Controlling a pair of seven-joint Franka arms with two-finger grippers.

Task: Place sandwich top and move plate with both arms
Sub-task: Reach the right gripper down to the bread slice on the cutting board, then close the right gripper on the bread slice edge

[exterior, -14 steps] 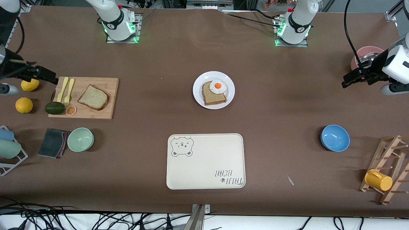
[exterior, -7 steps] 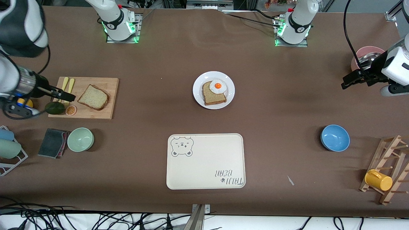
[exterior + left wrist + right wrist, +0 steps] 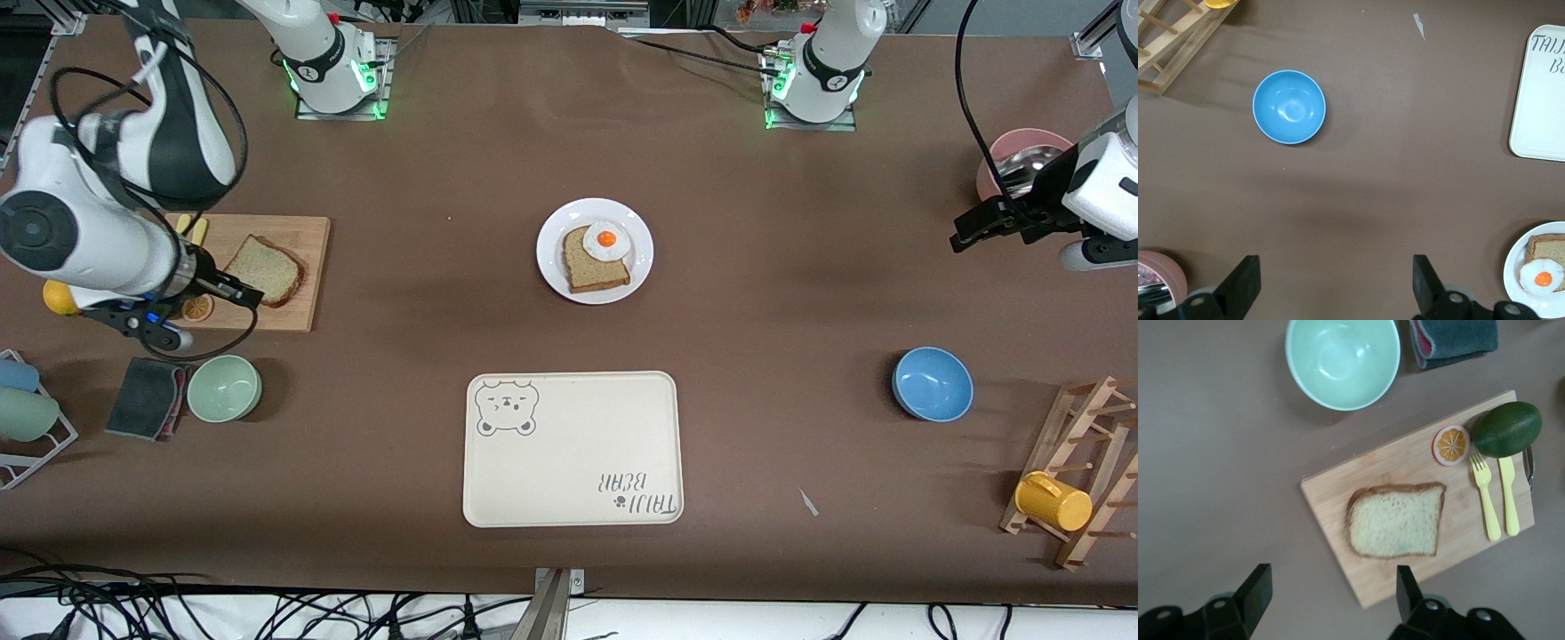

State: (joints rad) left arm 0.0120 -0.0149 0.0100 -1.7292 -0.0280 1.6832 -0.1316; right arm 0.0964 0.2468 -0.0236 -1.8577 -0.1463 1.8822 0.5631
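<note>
Two sets of fingers, both spread and empty; my right fingers [image 3: 1331, 587] hang over the cutting board [image 3: 298, 236] edge beside the sandwich top [image 3: 264, 270], my forearm hiding the board's outer end; my left fingers [image 3: 1336, 283] wait over bare worktop [image 3: 800, 267] near the blue bowl [image 3: 1289, 107]; the plate [image 3: 553, 267] sits mid-worktop, open room all round.

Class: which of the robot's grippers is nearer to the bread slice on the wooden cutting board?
Right. The right gripper, open, hangs over the cutting board beside the bread slice. The left gripper, open, waits by the pink bowl.
</note>
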